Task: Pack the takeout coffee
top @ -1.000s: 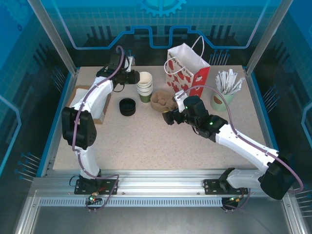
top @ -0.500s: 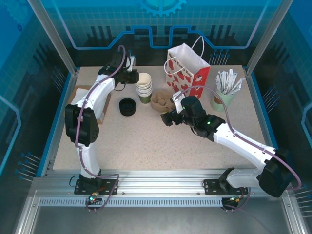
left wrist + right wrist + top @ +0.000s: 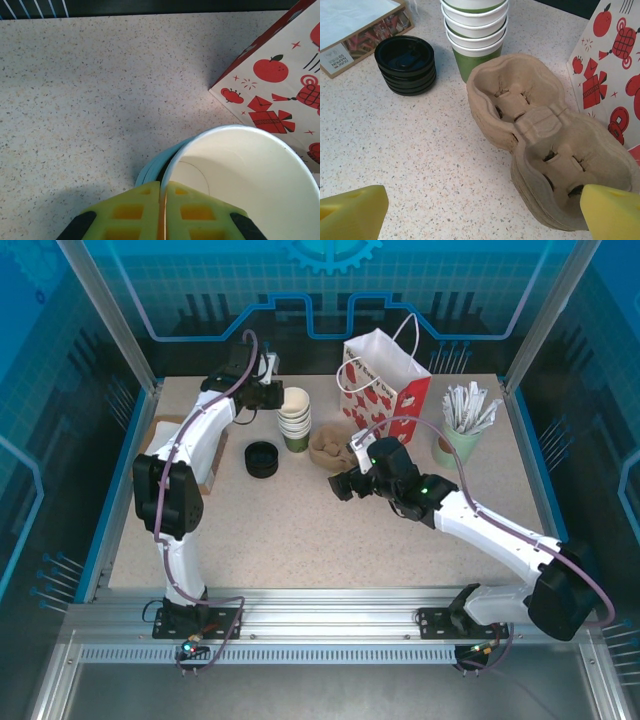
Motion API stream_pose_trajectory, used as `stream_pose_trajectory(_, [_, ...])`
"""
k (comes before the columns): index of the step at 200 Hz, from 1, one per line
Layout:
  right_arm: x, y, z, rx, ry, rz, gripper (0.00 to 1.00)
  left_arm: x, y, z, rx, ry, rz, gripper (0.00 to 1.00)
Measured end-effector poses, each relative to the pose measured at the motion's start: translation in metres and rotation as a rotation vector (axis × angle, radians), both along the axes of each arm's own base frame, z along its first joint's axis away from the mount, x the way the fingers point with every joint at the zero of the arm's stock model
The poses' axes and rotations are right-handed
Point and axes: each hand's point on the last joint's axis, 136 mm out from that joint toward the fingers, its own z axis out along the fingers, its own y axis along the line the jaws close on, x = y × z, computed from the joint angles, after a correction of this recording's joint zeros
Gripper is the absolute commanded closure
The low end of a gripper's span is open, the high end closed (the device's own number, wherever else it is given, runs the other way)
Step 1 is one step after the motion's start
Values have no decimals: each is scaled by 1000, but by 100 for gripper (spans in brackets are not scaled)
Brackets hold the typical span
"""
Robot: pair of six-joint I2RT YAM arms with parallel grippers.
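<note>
The takeout coffee is out of view. A stack of lidless green paper cups (image 3: 297, 418) stands at the back of the table, also seen in the right wrist view (image 3: 475, 30). My left gripper (image 3: 272, 397) is at the stack's top left. In its wrist view the yellow jaws (image 3: 163, 187) are shut on the rim wall of the top cup (image 3: 240, 175), one finger inside and one outside. My right gripper (image 3: 342, 483) is open over bare table (image 3: 482, 210), just in front of a stack of brown pulp cup carriers (image 3: 535, 135).
Stacked black lids (image 3: 262, 458) sit left of the cups. A white and red paper bag (image 3: 385, 385) stands behind the carriers (image 3: 333, 448). A cup of white sticks (image 3: 462, 430) is at the right and a flat box (image 3: 180, 440) at the left.
The left jaws have closed onto the top cup's rim. The right arm has edged slightly lower.
</note>
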Motion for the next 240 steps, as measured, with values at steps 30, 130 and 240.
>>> stream_pose_trajectory(30, [1, 2, 2, -2, 2, 1, 0, 2, -2, 12, -2, -21, -1, 91])
stream_pose_trajectory(130, [-3, -3, 40, -1, -38, 3, 0, -32, -8, 122, -30, -210, -15, 92])
stream_pose_trajectory(240, [-12, -73, 41, -57, -23, -130, 0, -221, -70, 12, -9, -83, -197, 91])
